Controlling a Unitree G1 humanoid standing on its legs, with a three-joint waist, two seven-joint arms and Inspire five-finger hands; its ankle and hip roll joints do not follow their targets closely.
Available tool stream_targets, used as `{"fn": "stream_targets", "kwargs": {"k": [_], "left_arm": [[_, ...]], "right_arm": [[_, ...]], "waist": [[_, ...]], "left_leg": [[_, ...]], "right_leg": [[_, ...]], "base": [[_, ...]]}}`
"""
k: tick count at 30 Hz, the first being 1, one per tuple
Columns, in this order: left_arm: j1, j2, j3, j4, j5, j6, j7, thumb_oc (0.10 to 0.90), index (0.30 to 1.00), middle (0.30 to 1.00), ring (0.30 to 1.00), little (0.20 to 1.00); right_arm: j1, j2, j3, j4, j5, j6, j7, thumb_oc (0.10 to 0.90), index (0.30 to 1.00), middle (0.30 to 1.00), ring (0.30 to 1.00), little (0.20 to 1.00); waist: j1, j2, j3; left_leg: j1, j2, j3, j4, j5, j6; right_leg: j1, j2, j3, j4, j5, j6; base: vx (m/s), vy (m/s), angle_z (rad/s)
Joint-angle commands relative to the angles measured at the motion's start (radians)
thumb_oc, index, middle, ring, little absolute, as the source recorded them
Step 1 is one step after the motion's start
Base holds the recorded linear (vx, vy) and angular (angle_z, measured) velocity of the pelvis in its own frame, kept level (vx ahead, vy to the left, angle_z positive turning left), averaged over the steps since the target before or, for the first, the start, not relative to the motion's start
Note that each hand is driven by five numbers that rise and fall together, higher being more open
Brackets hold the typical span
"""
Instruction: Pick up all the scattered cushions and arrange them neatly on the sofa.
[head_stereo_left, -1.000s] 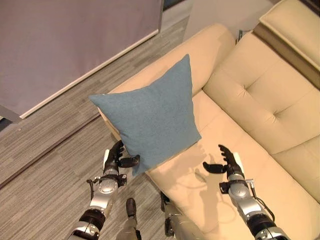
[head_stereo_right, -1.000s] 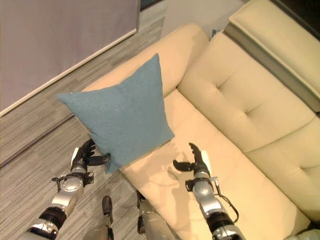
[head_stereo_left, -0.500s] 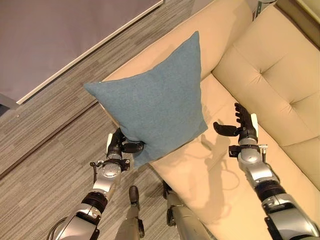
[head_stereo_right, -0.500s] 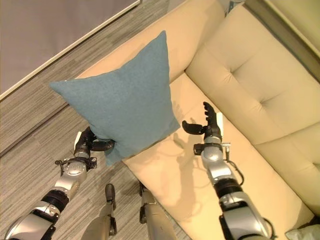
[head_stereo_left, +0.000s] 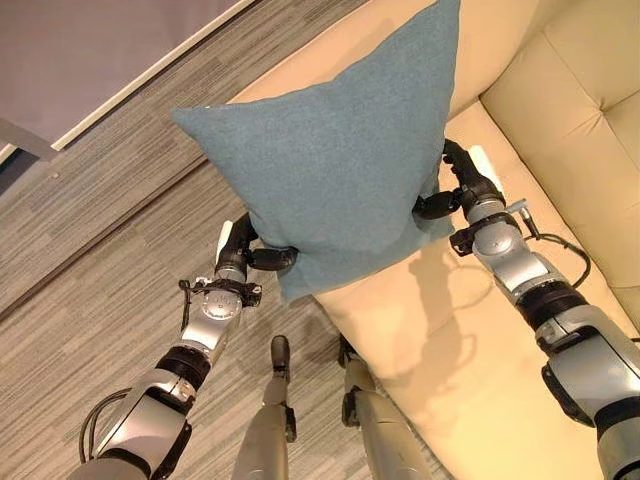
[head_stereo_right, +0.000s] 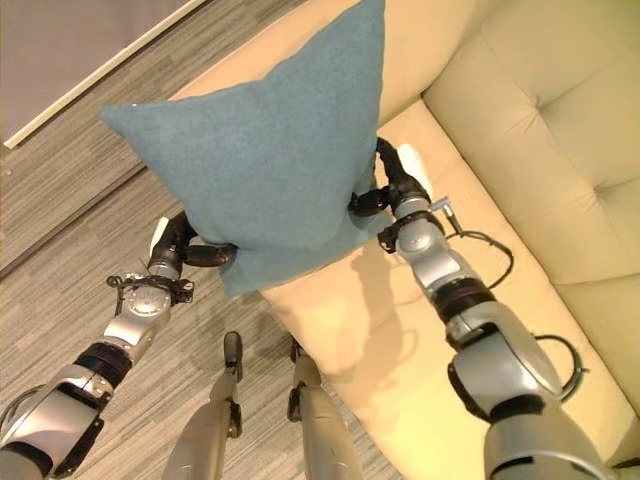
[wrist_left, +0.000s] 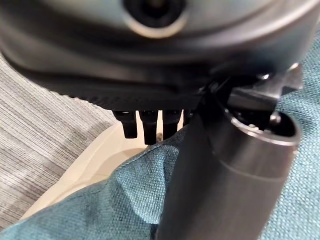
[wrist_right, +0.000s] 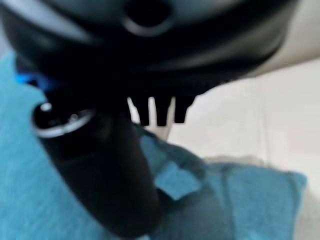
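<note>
On the front edge of the beige sofa (head_stereo_left: 560, 110), the blue cushion (head_stereo_left: 345, 160) rests between both hands. At its lower left corner the left hand (head_stereo_left: 243, 258) is open, with the cloth between thumb and fingers. At the lower right edge the right hand (head_stereo_left: 462, 190) is just arriving, still open. Below lies the grey striped floor (head_stereo_left: 90, 250).

No readable text, label, number or sign on any surface in these views.
</note>
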Motion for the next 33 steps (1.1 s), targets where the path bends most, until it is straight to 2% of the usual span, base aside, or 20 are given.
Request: {"fn": "stream_targets", "kwargs": {"k": [1, 3, 4, 5, 6, 11, 18, 19, 20, 24, 28, 29, 32, 33], "left_arm": [[-0.218, -0.058, -0.022, 0.007, 0.021, -0.101, 0.023, 0.8, 0.9, 0.9, 0.9, 0.9], [-0.245, -0.109, -0.013, 0.033, -0.007, -0.107, 0.052, 0.8, 0.9, 0.9, 0.9, 0.9], [-0.257, -0.131, 0.009, 0.034, -0.054, -0.118, 0.065, 0.455, 0.382, 0.382, 0.382, 0.382], [-0.257, -0.135, 0.014, 0.025, -0.06, -0.124, 0.071, 0.4, 0.3, 0.3, 0.3, 0.3], [-0.258, -0.138, 0.017, 0.011, -0.058, -0.127, 0.075, 0.4, 0.3, 0.3, 0.3, 0.3], [-0.255, -0.134, 0.025, -0.031, -0.058, -0.14, 0.079, 0.4, 0.3, 0.3, 0.3, 0.3], [-0.204, -0.154, 0.075, -0.079, -0.077, -0.15, 0.091, 0.4, 0.3, 0.3, 0.3, 0.3], [-0.159, -0.157, 0.093, -0.133, -0.068, -0.151, 0.087, 0.4, 0.3, 0.3, 0.3, 0.3], [-0.159, -0.157, 0.093, -0.134, -0.068, -0.151, 0.087, 0.4, 0.3, 0.3, 0.3, 0.3], [-0.026, -0.177, 0.127, -0.248, -0.063, -0.145, 0.058, 0.4, 0.3, 0.3, 0.3, 0.3], [0.147, -0.2, 0.15, -0.37, -0.061, -0.131, 0.009, 0.4, 0.3, 0.3, 0.3, 0.3], [0.234, -0.196, 0.164, -0.43, -0.062, -0.122, -0.02, 0.4, 0.3, 0.3, 0.3, 0.3], [0.359, -0.183, 0.193, -0.522, -0.059, -0.117, -0.065, 0.4, 0.3, 0.3, 0.3, 0.3], [0.363, -0.183, 0.193, -0.524, -0.059, -0.117, -0.065, 0.4, 0.3, 0.3, 0.3, 0.3]], "right_arm": [[-0.076, 0.104, 0.005, -0.027, -0.047, -0.068, 0.011, 0.8, 0.9, 0.9, 0.9, 0.9], [-0.074, 0.197, -0.012, -0.037, -0.009, -0.075, 0.011, 0.8, 0.9, 0.9, 0.9, 0.9], [-0.076, 0.222, -0.025, -0.041, 0.005, -0.079, 0.001, 0.543, 0.514, 0.514, 0.514, 0.514], [-0.065, 0.238, -0.042, -0.051, 0.019, -0.085, -0.003, 0.438, 0.356, 0.356, 0.356, 0.356], [-0.062, 0.243, -0.052, -0.063, 0.027, -0.089, -0.006, 0.4, 0.3, 0.3, 0.3, 0.3], [-0.035, 0.249, -0.08, -0.107, 0.041, -0.112, -0.014, 0.4, 0.3, 0.3, 0.3, 0.3], [0.082, 0.27, -0.221, -0.199, 0.095, -0.161, -0.04, 0.4, 0.3, 0.3, 0.3, 0.3], [0.154, 0.274, -0.266, -0.26, 0.107, -0.177, -0.037, 0.4, 0.3, 0.3, 0.3, 0.3], [0.154, 0.274, -0.267, -0.261, 0.107, -0.176, -0.037, 0.4, 0.3, 0.3, 0.3, 0.3], [0.33, 0.309, -0.352, -0.386, 0.125, -0.205, -0.015, 0.4, 0.3, 0.3, 0.3, 0.3], [0.536, 0.363, -0.418, -0.507, 0.155, -0.224, 0.033, 0.4, 0.3, 0.3, 0.3, 0.3], [0.627, 0.375, -0.457, -0.552, 0.189, -0.229, 0.062, 0.4, 0.3, 0.3, 0.3, 0.3], [0.751, 0.373, -0.515, -0.628, 0.21, -0.235, 0.104, 0.4, 0.3, 0.3, 0.3, 0.3], [0.754, 0.373, -0.514, -0.631, 0.21, -0.233, 0.104, 0.4, 0.3, 0.3, 0.3, 0.3]], "waist": [[-0.019, -0.029, -0.057], [-0.016, -0.028, -0.052], [-0.016, -0.028, -0.049], [-0.016, -0.026, -0.048], [-0.015, -0.026, -0.047], [-0.022, -0.024, -0.047], [-0.036, -0.017, -0.055], [-0.04, -0.012, -0.057], [-0.04, -0.013, -0.058], [-0.047, -0.007, -0.076], [-0.057, -0.011, -0.121], [-0.066, -0.013, -0.146], [-0.083, -0.011, -0.185], [-0.082, -0.011, -0.186]], "left_leg": [[0.019, -0.033, 0.007, 0.001, -0.055, -0.032], [0.017, -0.034, 0.004, 0.001, -0.056, -0.033], [0.016, -0.033, 0.003, 0.001, -0.055, -0.034], [0.016, -0.034, 0.002, 0.001, -0.056, -0.034], [0.017, -0.034, 0.002, 0.001, -0.057, -0.034], [0.017, -0.033, 0.002, 0.001, -0.06, -0.034], [0.036, -0.028, 0.005, 0.001, -0.072, -0.035], [0.056, -0.026, 0.01, 0.001, -0.078, -0.034], [0.053, -0.027, 0.01, 0.001, -0.074, -0.033], [0.112, -0.022, 0.021, 0.001, -0.098, -0.026], [0.2, -0.015, 0.035, 0.001, -0.132, -0.011], [0.243, -0.016, 0.043, 0.001, -0.142, -0.004], [0.299, -0.011, 0.054, 0.001, -0.156, 0.001], [0.301, -0.011, 0.055, 0.001, -0.157, 0.001]], "right_leg": [[0.048, -0.047, 0.033, 0.083, -0.119, 0.147], [0.047, -0.046, 0.031, 0.081, -0.12, 0.146], [0.048, -0.046, 0.031, 0.078, -0.12, 0.145], [0.049, -0.046, 0.032, 0.078, -0.119, 0.144], [0.049, -0.046, 0.032, 0.076, -0.119, 0.144], [0.052, -0.045, 0.032, 0.07, -0.12, 0.144], [0.074, -0.044, 0.038, 0.064, -0.125, 0.145], [0.095, -0.045, 0.039, 0.063, -0.131, 0.144], [0.092, -0.046, 0.039, 0.062, -0.128, 0.143], [0.144, -0.043, 0.04, 0.064, -0.147, 0.141], [0.231, -0.037, 0.047, 0.054, -0.167, 0.14], [0.275, -0.029, 0.052, 0.046, -0.175, 0.137], [0.327, -0.021, 0.063, 0.037, -0.187, 0.135], [0.329, -0.021, 0.063, 0.036, -0.187, 0.135]], "base": [[0.0, -0.045, 0.02], [0.0, -0.036, -0.01], [0.0, 0.0, 0.0], [0.0, 0.0, 0.0], [0.0, -0.006, 0.05], [0.0, 0.003, 0.06], [0.0, 0.003, 0.01], [0.0, 0.0, 0.0], [0.0, 0.0, 0.0], [0.04, 0.006, -0.05], [0.13, -0.003, -0.04], [0.16, 0.011, -0.07], [0.09, 0.01, -0.15], [0.07, 0.009, -0.21]]}}
